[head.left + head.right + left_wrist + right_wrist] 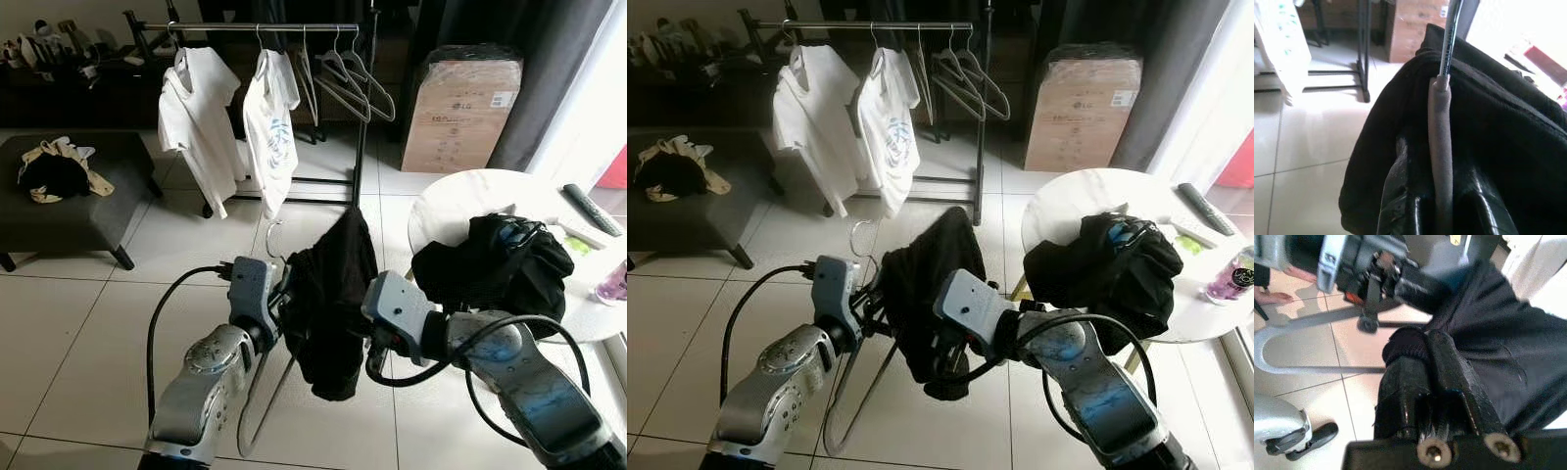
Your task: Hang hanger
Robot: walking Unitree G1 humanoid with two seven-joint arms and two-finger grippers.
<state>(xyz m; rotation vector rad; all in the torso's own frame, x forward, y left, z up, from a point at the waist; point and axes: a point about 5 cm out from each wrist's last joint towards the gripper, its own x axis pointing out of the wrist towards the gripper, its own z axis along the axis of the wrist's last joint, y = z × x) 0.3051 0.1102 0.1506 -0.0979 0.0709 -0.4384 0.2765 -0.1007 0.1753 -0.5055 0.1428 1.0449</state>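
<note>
In front of my chest I hold a wire hanger [257, 411] with a black garment [333, 294] draped over it. My left gripper [284, 294] is shut on the hanger's grey foam-covered arm [1441, 147], which runs between its fingers [1400, 196]. From the right, my right gripper [1422, 345] is shut on a bunched fold of the black garment [1488, 333]. The hanger's hook [274, 235] points up and away, towards the clothes rack [255, 27] a few steps ahead across the tiles.
Two white T-shirts [196, 117] and several bare hangers [343, 83] hang on the rack. At my right, a round white table [470, 196] holds black clothes [500, 264]. A grey ottoman [69, 225] stands left, a cardboard box [460, 113] behind. A person's bare feet [1273, 296] stand nearby.
</note>
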